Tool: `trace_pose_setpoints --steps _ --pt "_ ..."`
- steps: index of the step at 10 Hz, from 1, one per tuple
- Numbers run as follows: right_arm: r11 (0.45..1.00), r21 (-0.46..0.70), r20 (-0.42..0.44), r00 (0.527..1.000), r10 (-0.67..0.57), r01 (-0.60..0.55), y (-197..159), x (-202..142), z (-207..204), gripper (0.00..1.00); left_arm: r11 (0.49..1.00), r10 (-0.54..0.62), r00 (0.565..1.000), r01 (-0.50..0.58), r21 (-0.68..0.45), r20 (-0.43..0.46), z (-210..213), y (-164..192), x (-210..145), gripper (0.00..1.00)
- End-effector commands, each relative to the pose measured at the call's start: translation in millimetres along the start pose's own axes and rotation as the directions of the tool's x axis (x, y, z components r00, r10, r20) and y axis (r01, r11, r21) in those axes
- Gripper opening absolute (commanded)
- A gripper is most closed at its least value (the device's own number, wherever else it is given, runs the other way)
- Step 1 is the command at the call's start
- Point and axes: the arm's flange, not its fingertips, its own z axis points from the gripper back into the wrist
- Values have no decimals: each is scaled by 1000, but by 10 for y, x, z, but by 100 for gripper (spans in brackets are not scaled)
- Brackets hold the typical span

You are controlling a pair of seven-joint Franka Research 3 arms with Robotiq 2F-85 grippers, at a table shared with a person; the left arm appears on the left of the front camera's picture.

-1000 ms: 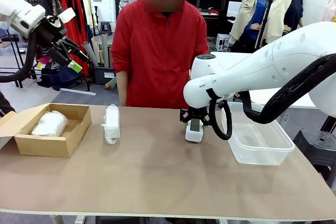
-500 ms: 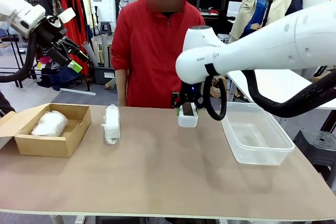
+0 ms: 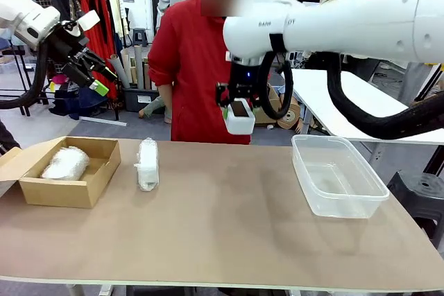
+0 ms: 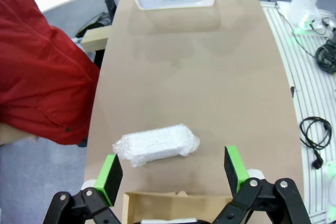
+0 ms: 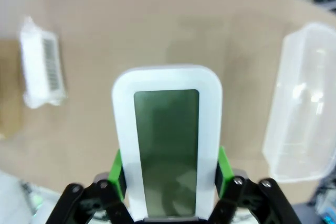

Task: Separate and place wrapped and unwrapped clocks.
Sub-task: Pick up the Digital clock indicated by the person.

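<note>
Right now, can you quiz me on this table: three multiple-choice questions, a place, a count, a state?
1. Where is the bare digital clock? A) in the clear tub B) in the right gripper, above the table C) lying on the table
2. How many bubble-wrapped bundles? A) one B) two C) four
3. The left gripper is: A) open, empty B) shut on a bundle C) shut on the clock
B: green pads clamp its sides in mid-air. B: one bundle lies in the cardboard box, another on the table beside it. A: its pads stand apart with nothing between.
</note>
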Motion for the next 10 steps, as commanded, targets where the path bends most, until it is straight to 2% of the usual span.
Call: trace_pose_setpoints --steps 1,5,8,9,10 --pt "999 29 18 999 30 -30 49 104 292 0 1000 -1 1000 1 -2 -10 16 -24 1 100" --pt "998 64 84 996 22 -28 60 112 672 0 1000 -1 1000 1 -2 -10 16 -24 1 100" --pt "996 69 119 992 49 -57 -6 147 623 0 1000 -1 1000 1 -2 -10 16 -24 1 100" --pt "999 50 82 997 -2 -2 50 90 622 0 1000 -1 1000 1 -2 -10 16 -24 1 100" --pt "999 50 82 997 -2 -2 50 90 622 0 1000 -1 1000 1 -2 -10 16 -24 1 100"
